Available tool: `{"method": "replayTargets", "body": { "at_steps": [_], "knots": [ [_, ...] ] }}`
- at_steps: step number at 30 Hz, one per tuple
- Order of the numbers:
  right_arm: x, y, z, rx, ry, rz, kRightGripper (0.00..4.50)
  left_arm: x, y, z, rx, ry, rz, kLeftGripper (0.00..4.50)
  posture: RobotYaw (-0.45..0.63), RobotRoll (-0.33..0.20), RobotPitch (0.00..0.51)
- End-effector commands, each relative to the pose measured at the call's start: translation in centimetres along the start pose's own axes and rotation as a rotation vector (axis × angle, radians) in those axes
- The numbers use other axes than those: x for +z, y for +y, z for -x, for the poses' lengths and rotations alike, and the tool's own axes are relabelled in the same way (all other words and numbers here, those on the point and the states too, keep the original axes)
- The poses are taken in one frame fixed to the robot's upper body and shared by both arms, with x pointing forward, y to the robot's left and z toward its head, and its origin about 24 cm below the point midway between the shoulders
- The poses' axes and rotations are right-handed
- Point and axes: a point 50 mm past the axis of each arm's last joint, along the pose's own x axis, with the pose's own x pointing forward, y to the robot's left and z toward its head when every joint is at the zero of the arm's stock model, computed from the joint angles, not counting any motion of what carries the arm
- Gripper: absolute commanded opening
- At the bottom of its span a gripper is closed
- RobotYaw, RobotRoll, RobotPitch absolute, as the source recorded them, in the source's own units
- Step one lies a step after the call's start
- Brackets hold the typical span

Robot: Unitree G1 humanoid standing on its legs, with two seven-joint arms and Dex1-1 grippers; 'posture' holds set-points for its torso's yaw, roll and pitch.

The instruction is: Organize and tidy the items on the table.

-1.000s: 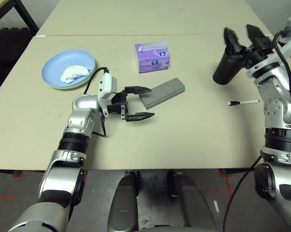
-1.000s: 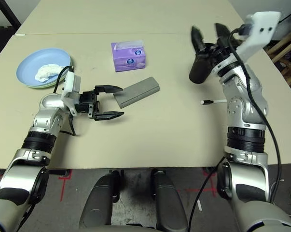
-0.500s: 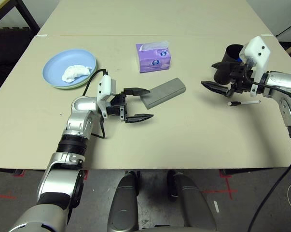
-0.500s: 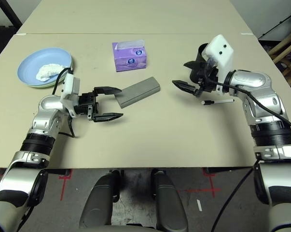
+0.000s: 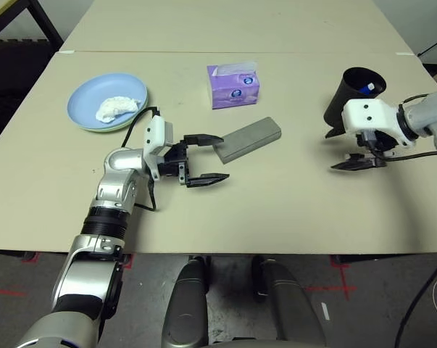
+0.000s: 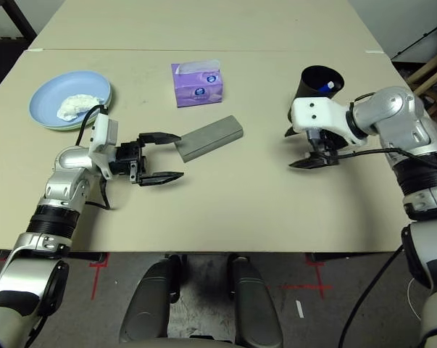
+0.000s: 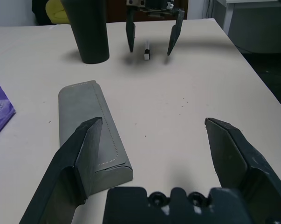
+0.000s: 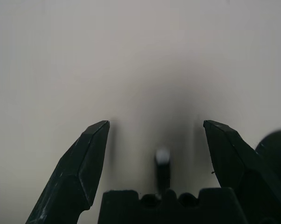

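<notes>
My left gripper (image 5: 222,156) is open above the table, its far finger beside the near end of the grey glasses case (image 5: 248,139). My right gripper (image 5: 341,151) points down, open, with the white pen (image 8: 162,161) lying between its fingers. The left wrist view shows that gripper (image 7: 152,44) astride the pen (image 7: 146,49). Just behind it the black cup (image 5: 359,90) stands upright. The purple tissue box (image 5: 234,85) sits at the back middle. Crumpled white tissue (image 5: 115,107) lies on the light blue plate (image 5: 88,101), stacked on a pale green one. The black sunglasses are out of view.
A small blue and white object (image 5: 368,88) pokes out of the cup. A second beige tabletop (image 5: 225,22) adjoins the far edge. A thin cable (image 5: 421,153) trails right from my right wrist. Bare table (image 5: 276,203) stretches along the near edge.
My right gripper has left the black cup, swung down and now straddles the pen. The cup stands upright at the back right. My left arm has hardly moved.
</notes>
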Motion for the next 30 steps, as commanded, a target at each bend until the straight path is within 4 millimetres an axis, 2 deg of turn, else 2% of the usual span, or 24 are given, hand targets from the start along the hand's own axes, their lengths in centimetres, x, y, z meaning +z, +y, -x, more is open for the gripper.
{"method": "replayTargets", "body": {
  "at_steps": [1, 12, 30],
  "knots": [
    [-1.2, 0.1, 0.3, 0.037, 0.093, -0.011, 4.44, -0.1, -0.5, -0.1, -0.019, 0.003, 0.000, 4.50, 0.12, 0.000, 0.254],
    [-1.0, -0.9, -0.1, 0.088, 0.180, 0.036, 4.44, 0.0, -0.6, -0.2, -0.018, 0.003, 0.009, 4.50, 0.13, 0.000, 0.267],
    [-0.8, -1.4, -0.2, 0.099, 0.195, 0.039, 4.44, -0.1, -1.1, -0.6, -0.002, -0.011, 0.010, 4.50, 0.15, 0.000, 0.283]
  ]
}}
